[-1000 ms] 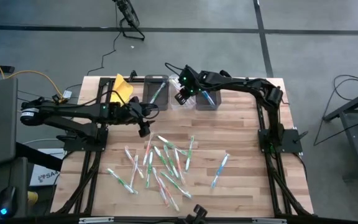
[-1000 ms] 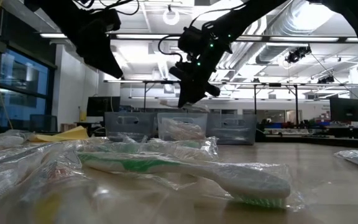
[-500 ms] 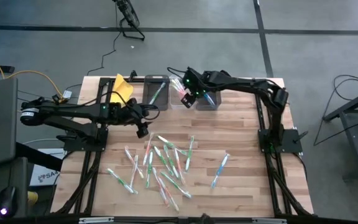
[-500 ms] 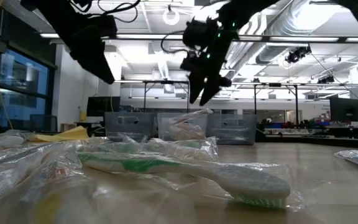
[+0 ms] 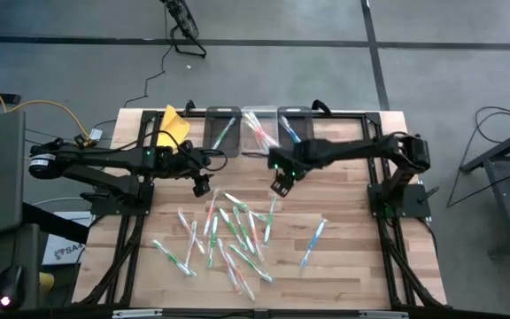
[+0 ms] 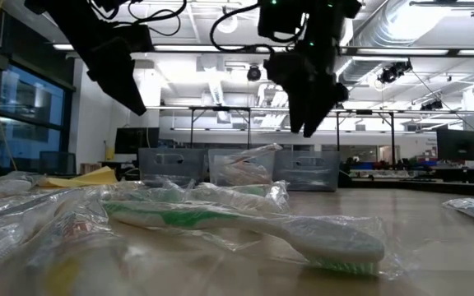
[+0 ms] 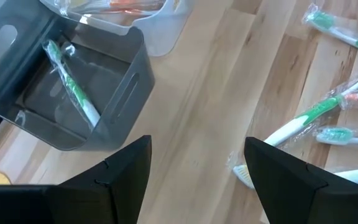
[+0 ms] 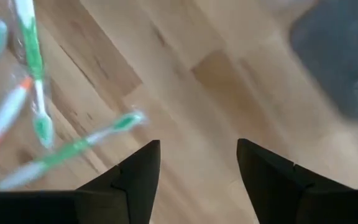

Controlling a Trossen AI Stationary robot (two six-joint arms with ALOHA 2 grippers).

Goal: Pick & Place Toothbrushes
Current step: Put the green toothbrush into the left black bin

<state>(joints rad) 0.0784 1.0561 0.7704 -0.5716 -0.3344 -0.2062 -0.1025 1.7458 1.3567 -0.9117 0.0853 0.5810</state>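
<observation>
Several wrapped toothbrushes (image 5: pixel 228 229), white with green, pink or blue, lie scattered flat on the wooden table; one green one (image 6: pixel 245 222) lies close in the low view. My right gripper (image 5: pixel 279 183) is open and hovers over the far edge of that pile, with green and orange brushes (image 8: pixel 36 81) ahead of its fingers. My left gripper (image 5: pixel 204 183) is also open and hangs above bare wood between the pile and the bins, with brushes (image 7: pixel 316 112) beside it. Neither gripper holds anything.
Three small bins stand in a row at the far edge: a dark one (image 5: pixel 223 133) holding a green brush (image 7: pixel 73 87), a clear middle one (image 5: pixel 258 133) with pink brushes, and a dark one (image 5: pixel 294 128) with a blue brush. A yellow cloth (image 5: pixel 173 127) lies left of them.
My right gripper has moved from above the middle bin toward the table's near edge and down, to over the far side of the pile. A wrapped pink toothbrush now lies in the middle bin, its wrapper sticking up over the rim.
</observation>
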